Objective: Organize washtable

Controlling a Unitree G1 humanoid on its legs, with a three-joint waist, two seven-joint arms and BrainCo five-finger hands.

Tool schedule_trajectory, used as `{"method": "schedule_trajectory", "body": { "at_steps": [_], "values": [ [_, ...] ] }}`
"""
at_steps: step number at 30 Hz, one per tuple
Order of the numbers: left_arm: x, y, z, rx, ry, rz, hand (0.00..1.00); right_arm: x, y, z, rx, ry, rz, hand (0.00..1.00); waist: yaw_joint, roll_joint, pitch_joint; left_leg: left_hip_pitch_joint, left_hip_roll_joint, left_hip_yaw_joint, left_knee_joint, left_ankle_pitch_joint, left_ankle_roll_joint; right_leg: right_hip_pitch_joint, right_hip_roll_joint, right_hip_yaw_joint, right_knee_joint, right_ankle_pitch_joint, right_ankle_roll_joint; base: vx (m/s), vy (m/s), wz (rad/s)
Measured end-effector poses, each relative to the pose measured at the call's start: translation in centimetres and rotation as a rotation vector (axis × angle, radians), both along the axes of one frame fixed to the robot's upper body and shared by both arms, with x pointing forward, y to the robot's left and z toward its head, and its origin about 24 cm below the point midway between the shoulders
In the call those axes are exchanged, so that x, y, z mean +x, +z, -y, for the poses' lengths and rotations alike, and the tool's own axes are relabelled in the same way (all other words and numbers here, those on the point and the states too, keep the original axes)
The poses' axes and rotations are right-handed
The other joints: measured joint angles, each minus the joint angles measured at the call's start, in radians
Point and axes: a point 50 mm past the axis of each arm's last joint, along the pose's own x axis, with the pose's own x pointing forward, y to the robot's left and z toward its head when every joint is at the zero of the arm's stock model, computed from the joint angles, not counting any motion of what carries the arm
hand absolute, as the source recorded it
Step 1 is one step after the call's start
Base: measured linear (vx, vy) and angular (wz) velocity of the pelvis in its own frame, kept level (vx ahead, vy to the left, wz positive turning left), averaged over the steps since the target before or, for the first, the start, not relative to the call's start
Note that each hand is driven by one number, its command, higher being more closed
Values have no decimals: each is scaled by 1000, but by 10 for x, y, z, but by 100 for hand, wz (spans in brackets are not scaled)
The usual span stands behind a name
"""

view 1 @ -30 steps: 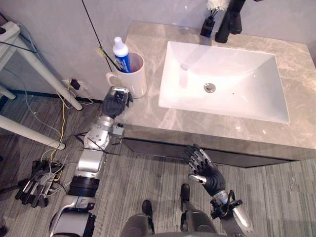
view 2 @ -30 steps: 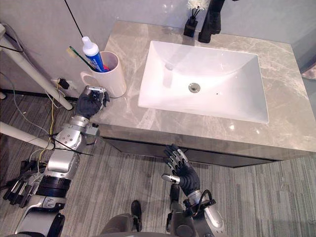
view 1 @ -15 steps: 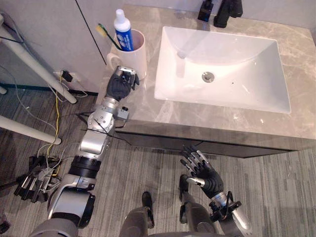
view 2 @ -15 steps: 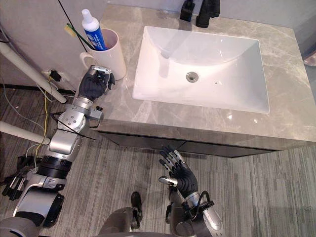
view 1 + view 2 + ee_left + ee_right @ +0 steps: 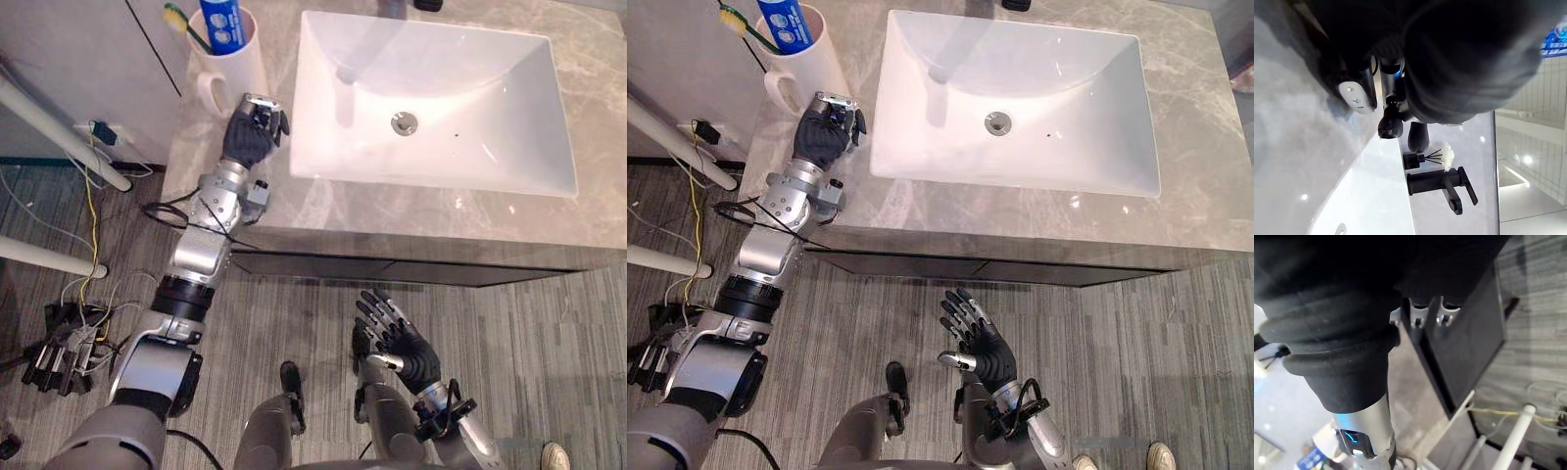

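Two things stand in the white mug [image 5: 223, 61] at the far left corner of the counter [image 5: 411, 211] in the left eye view: a toothpaste tube [image 5: 220, 18] and a green toothbrush [image 5: 182, 23] that leans out to the left. The left hand [image 5: 251, 137] lies on the counter just in front of the mug, in the strip between it and the white sink [image 5: 460, 88]. It is close to the mug's base, but whether they touch cannot be told. Its fingers are curled under the dark cover and nothing shows in them. The right hand [image 5: 400, 341] hangs below the counter's edge over the grey plank floor [image 5: 549, 343]. Its fingers are straight and spread, it carries nothing, and it is well apart from the mug. A drain [image 5: 403, 122] sits in the middle of the basin.

From the right eye view the layout is the same. The mug's handle [image 5: 776, 90] turns toward the near left, beside the left hand's knuckles. A person's shoe [image 5: 1161, 456] shows at the lower right corner.

In the left wrist view, bent fingers [image 5: 1355, 94] show past the dark cover, just over the grey counter, with no object between them. Beyond them lie the sink's rim, a black faucet [image 5: 1442, 185] and a small black holder with a white tuft [image 5: 1431, 157].

Past the hand's cover, the right wrist view takes in the dark cabinet front [image 5: 1469, 347] under the counter, the plank floor, and a white pole [image 5: 1513, 443].
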Motion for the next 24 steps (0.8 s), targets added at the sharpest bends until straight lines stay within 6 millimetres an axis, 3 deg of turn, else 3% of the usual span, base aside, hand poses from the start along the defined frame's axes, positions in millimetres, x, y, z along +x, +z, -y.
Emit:
{"method": "schedule_trajectory", "body": {
  "at_steps": [5,12,14,18,24],
  "values": [
    [5,27,-13,23,49,54,100,-1,-1,1,-2,-8,-6,0,-3,-11,18,-31,11,-8,14,3,-6,-21,6,4,0,5,2,42,5,2],
    [3,34,-16,26,53,79,100,-3,-2,2,-7,-2,-8,0,-3,-10,30,-45,6,-13,44,3,-6,-20,5,-4,0,3,-1,40,5,3],
    [3,31,-14,18,46,72,100,-5,-3,2,-3,0,-15,0,-2,-11,30,-44,-8,-16,53,-3,-1,-7,-7,-11,0,-33,-48,22,10,11],
    [-2,20,-14,21,32,57,100,-5,-3,1,-1,2,-15,0,-3,-11,30,-46,-5,-20,75,-13,-4,5,-7,-29,0,-61,-47,14,0,4],
    [-27,-7,9,69,-128,34,100,-4,-2,3,1,-8,-8,0,5,-7,25,-29,5,-40,85,-22,-13,32,2,-52,0,-67,-49,33,7,5]
  ]
}}
